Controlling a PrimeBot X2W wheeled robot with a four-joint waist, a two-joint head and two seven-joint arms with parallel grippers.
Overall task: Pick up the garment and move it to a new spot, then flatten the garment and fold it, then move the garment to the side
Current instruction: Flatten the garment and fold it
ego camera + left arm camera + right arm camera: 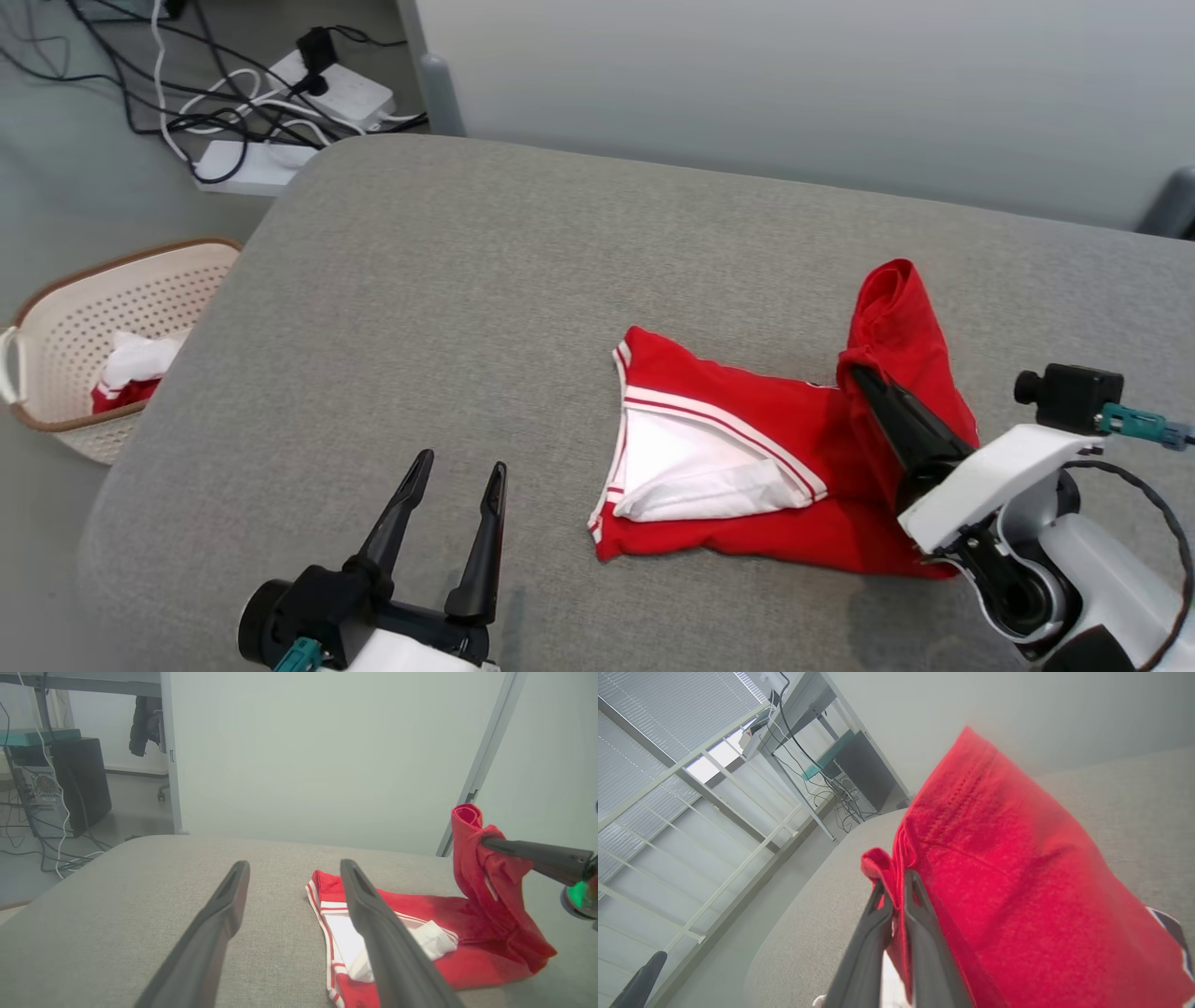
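A red garment (747,467) with white trim and a white inner panel lies on the grey padded table (448,308), right of centre. My right gripper (857,375) is shut on a fold of the garment and holds that part lifted above the table, the red cloth (1017,882) draping over its fingers. From the left wrist, the raised red fold (486,868) stands at the right, pinched by the right gripper's fingers (528,851). My left gripper (462,467) hovers open over bare table, left of the garment, with nothing between its fingers (219,914).
A perforated cream basket (84,336) holding red and white cloth stands on the floor at the left of the table. Power strips and cables (280,103) lie on the floor beyond the table's far left corner. A pale wall rises behind the table.
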